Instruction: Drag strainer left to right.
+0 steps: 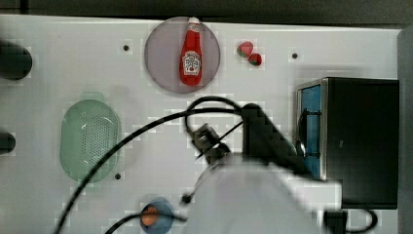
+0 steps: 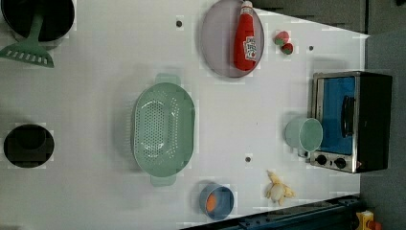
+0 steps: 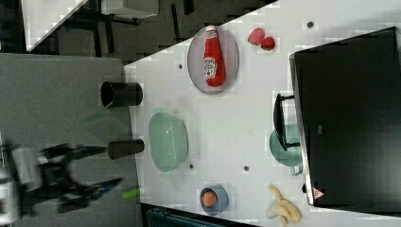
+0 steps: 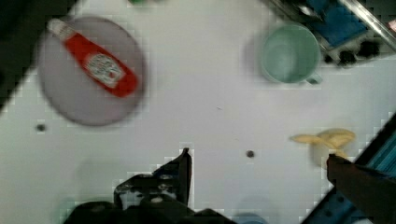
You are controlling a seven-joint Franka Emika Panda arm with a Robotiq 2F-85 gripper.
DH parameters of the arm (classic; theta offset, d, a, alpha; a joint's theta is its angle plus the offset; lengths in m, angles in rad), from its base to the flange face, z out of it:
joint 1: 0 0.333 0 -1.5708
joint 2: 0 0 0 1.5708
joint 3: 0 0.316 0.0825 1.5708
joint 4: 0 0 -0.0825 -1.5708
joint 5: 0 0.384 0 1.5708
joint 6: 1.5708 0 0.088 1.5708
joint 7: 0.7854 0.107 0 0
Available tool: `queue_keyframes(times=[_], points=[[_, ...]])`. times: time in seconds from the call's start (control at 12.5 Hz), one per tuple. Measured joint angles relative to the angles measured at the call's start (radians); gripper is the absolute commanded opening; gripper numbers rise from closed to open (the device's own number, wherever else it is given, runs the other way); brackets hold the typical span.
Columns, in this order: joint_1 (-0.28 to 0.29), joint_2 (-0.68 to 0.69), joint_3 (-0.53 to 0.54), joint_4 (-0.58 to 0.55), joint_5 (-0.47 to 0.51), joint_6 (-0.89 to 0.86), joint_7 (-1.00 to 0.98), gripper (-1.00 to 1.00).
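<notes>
Overhead, the gripper (image 4: 261, 163) hung above the white table (image 1: 146, 146) with its fingers spread wide apart, one dark finger (image 4: 180, 170) and the other at the frame edge in the wrist view. It held nothing and touched nothing; bare table showed between the fingers.

Strainer (image 2: 163, 129): pale mint-green, perforated, sat upright on the table toward the top view's left, well apart from the gripper. In the left view it lay between a dark round pot (image 2: 28, 145) on the left view's left and a mint-green mug (image 2: 304, 134) on the left view's right.

Labels: a red ketchup bottle (image 1: 191, 53) lay flat on a grey-mauve plate (image 1: 160, 53); it carried a white label with printing too small to read. Two strawberries (image 1: 249, 53) lay just beside the plate. A toaster oven (image 2: 349, 120) stood at the left view's right, mug just in front of it. A blue bowl (image 2: 218, 201) held something orange; a banana (image 2: 278, 190) lay near it.
</notes>
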Motion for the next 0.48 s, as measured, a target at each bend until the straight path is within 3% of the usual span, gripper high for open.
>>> queue_keyframes(times=[0.24, 0.48], points=[[-0.002, 0.008, 0.141, 0.046, -0.018, 0.051, 0.052, 1.0], [0.016, 0.164, 0.319, 0.026, -0.014, 0.12, 0.209, 1.0]])
